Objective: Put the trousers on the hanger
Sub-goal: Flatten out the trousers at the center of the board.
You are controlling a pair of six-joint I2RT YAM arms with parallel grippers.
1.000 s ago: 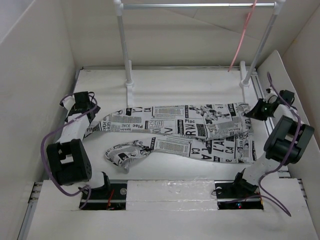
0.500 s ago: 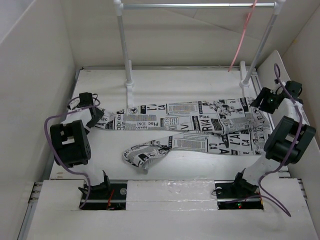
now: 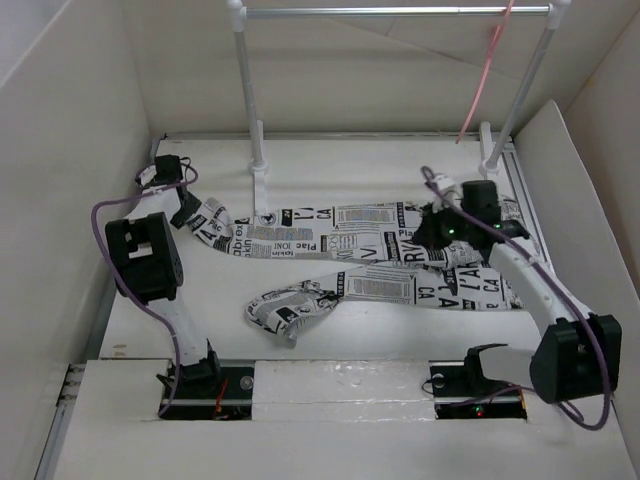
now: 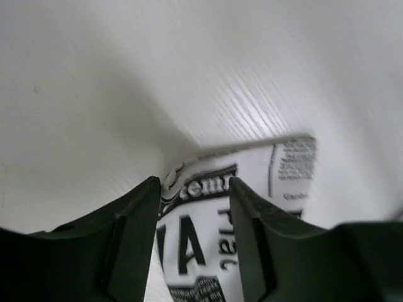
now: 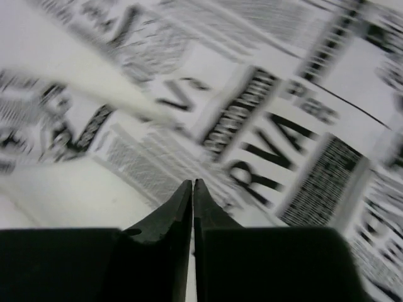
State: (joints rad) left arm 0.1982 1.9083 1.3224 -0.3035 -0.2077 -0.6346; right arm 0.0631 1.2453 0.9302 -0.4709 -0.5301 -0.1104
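Left pincer (image 4: 193,187) at trousers (image 3: 370,250) hem

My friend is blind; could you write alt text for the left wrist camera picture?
The left arm's black pincer is open around a fold of soft white cloth trousers printed with black newspaper text, above a white surface.

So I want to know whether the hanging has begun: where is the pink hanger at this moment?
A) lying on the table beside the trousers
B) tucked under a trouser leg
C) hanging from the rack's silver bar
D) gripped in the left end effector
C: the hanger hangs down from the silver bar at the back right, well clear of the trousers spread on the table.
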